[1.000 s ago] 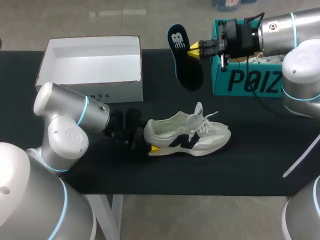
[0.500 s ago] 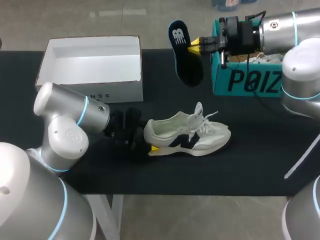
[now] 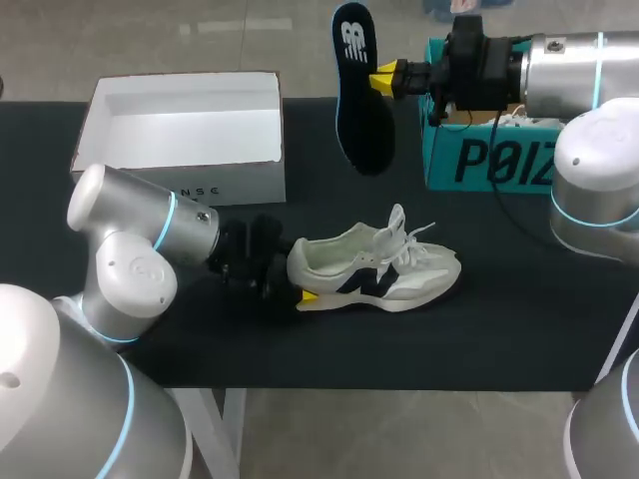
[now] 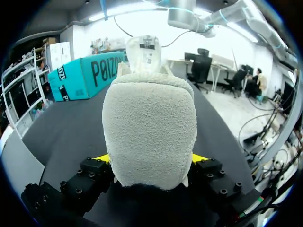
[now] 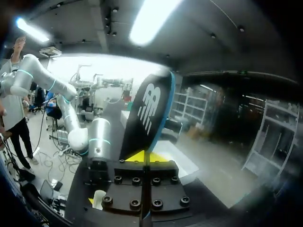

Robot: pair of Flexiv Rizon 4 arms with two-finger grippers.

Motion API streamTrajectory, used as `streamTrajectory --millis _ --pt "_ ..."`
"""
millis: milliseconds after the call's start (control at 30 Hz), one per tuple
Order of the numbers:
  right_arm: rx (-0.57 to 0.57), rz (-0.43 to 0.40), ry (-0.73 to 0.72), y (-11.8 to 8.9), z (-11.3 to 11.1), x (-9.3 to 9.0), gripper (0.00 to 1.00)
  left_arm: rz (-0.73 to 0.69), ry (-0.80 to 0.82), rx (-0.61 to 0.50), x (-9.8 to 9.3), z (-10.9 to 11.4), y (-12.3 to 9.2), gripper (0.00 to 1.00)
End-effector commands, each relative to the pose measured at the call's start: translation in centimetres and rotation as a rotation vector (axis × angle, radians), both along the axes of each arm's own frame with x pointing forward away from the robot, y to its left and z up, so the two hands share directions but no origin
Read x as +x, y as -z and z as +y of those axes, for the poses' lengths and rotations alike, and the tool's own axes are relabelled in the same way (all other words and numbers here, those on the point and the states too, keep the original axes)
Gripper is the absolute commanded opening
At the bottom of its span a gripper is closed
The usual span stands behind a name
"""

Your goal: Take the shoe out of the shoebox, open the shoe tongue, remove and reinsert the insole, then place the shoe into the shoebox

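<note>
- The left gripper (image 3: pixel 301 283) (image 4: pixel 150 159) sits low on the black table (image 3: pixel 499 319). Its fingers are spread to the width of the heel and press it from both sides, so it has hold of the shoe (image 3: pixel 384 267) (image 4: pixel 149 127).
- The off-white shoe with dark side markings stands upright on its sole. Its heel is between the left fingers and its toe points straight away from that gripper. The tongue stands up beyond the heel collar and the laces lie loose.
- Beyond the left gripper and off to one side is the open white shoebox (image 3: pixel 230 185), apart from the shoe.
- Further off, the right gripper (image 3: pixel 385 78) (image 5: pixel 142 156) is up in the air above the table, with its fingers drawn close together, pinching one long edge of the insole (image 3: pixel 357 100) (image 5: pixel 149 116).
- The dark insole stands nearly on end ahead of those fingers, clear of the table, with its white logo at the upper end.
- A teal box (image 3: pixel 489 160) (image 4: pixel 87 73) stands on the table just under the right arm's wrist.
</note>
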State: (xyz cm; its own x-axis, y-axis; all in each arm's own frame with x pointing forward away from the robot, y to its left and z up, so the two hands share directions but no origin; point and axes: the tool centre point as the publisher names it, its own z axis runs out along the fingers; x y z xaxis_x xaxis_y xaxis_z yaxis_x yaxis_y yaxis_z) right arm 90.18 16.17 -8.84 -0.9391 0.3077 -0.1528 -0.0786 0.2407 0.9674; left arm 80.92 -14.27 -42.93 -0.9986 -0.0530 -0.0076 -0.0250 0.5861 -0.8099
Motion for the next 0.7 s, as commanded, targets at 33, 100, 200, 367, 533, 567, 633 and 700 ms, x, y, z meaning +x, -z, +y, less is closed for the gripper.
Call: streamTrajectory --millis 33,100,200,367,533,567,633,700 --pt "0.069 0.108 0.114 -2.2 -0.6 -2.4 0.0 -0.001 -0.001 0.002 -0.1 0.0 0.2 0.0" --pt "0.068 0.138 0.114 -3.1 -0.6 -3.3 0.0 -0.001 -0.001 0.002 -0.1 0.0 0.2 0.0" --pt "0.08 0.191 0.111 -4.4 -0.4 -4.4 0.0 -0.001 -0.001 0.002 -0.1 0.0 0.2 0.0" --pt "0.096 0.284 0.106 -6.1 -0.6 -6.4 0.0 -0.001 -0.001 0.002 -0.1 0.0 0.2 0.0" --pt "0.098 0.339 0.097 -6.8 -1.1 -8.8 0.0 -0.001 -0.001 0.002 -0.1 0.0 0.2 0.0" --pt "0.097 0.348 0.094 -6.8 -1.2 -9.3 0.0 -0.001 -0.001 0.002 -0.1 0.0 0.2 0.0" --pt "0.097 0.355 0.107 -7.0 -1.5 -10.0 0.0 -0.001 -0.001 0.002 -0.1 0.0 0.2 0.0" --pt "0.095 0.357 0.132 -6.8 -1.9 -10.7 0.0 -0.001 -0.001 0.002 -0.1 0.0 0.2 0.0"
